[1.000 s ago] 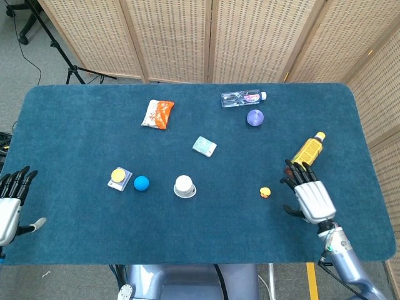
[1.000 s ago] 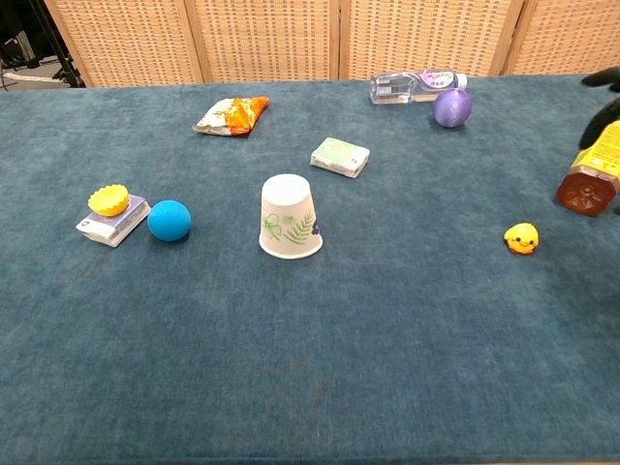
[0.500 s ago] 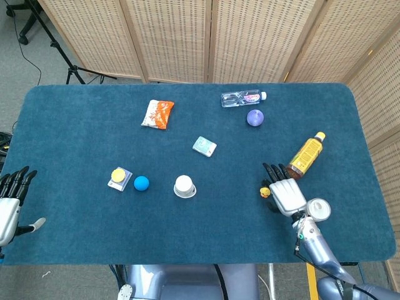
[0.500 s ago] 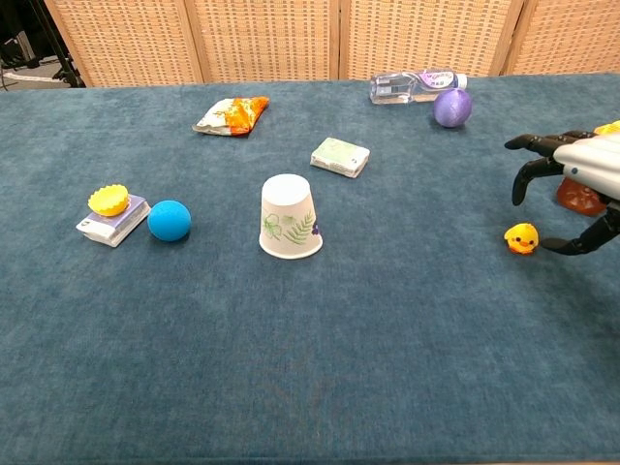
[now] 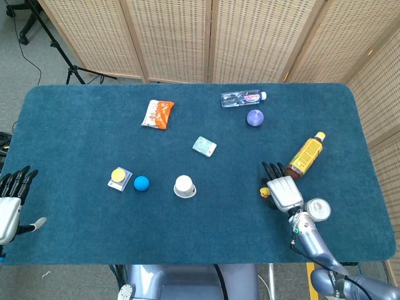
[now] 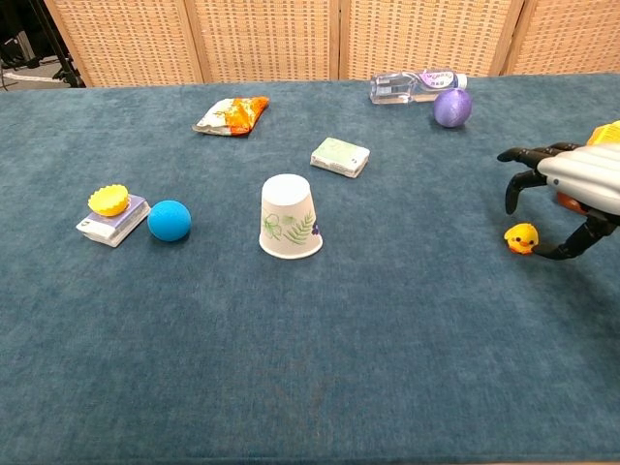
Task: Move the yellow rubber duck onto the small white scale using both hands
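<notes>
The small yellow rubber duck sits on the blue table at the right; in the head view most of the duck shows beside my right hand. My right hand arches over it, fingers spread above and thumb low beside it, holding nothing. The small white scale lies at the left with a yellow fluted piece on top. My left hand hangs open over the table's left edge, far from both.
An upturned paper cup and a blue ball lie between duck and scale. A yellow bottle lies just behind my right hand. Further back are a purple ball, a water bottle, a green packet and a snack bag.
My right hand has swung left from beside the yellow bottle to over the duck, then settled slightly closer around it. The duck and my left hand have not moved.
</notes>
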Controlling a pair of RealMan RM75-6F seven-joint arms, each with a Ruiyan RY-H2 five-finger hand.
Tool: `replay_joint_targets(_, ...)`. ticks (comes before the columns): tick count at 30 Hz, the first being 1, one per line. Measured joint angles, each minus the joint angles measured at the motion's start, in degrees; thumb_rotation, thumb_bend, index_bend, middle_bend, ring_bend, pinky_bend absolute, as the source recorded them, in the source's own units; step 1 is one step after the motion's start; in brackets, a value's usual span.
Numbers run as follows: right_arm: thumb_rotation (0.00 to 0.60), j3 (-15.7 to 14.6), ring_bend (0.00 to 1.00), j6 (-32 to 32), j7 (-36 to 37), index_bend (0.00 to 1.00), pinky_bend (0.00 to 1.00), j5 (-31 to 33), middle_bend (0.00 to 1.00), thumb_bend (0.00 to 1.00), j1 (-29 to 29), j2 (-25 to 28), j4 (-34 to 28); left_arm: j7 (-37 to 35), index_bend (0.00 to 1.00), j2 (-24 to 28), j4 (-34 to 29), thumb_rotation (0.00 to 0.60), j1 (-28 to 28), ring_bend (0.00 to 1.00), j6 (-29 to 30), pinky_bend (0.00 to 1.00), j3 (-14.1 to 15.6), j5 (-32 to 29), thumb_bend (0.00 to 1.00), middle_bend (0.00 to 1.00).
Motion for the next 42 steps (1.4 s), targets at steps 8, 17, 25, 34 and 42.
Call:
replay_joint_targets(8,0.6,-0.42,0.0,-0.46,-0.08,0.41,0.0,1.18,0.0,0.34,0.93,-1.28,2.16,0.52,0.0,-0.1,-0.07,0.6,-0.21,0.0,-0.29,0.0,-0.14,-0.52,0.0,0.0)
replay_joint_targets(17,0.6,-0.63,0.0,-1.24,-0.28,0.45,0.0,2.92,0.0,0.41,1.79,-2.18,3.64,0.74,0.0,-0.14,-0.14,0.6,-0.39,0.0,-0.58,0.0,-0.15,-0.8,0.0,0.0)
replay_joint_targets(25,0.6,-1.03,0.0,-0.18,-0.64,0.48,0.0,2.9,0.0,0.47,1.92,-2.03,3.15,0.57,0.0,-0.07,-0.16,0.6,-0.43,0.0,-0.62,0.0,-0.11,-0.82,0.0,0.0)
replay_joint_targets(34,0.6,-1.78,0.0,3.39,0.07,0.49,0.0,-1.26,0.0,0.47,1.3,1.02,-2.83,-0.4,0.0,0.35,-0.25,0.6,-0.36,0.0,-0.51,0.0,-0.02,-0.56,0.0,0.0)
replay_joint_targets(42,0.6,-3.96,0.0,5.65,1.23,0.51,0.0,-13.29,0.0,0.49,2.51,5.11,-11.64,-1.16,0.0,0.68,-0.29,0.6,-0.08,0.0,-0.05,0.0,0.32,0.26,0.0,0.0)
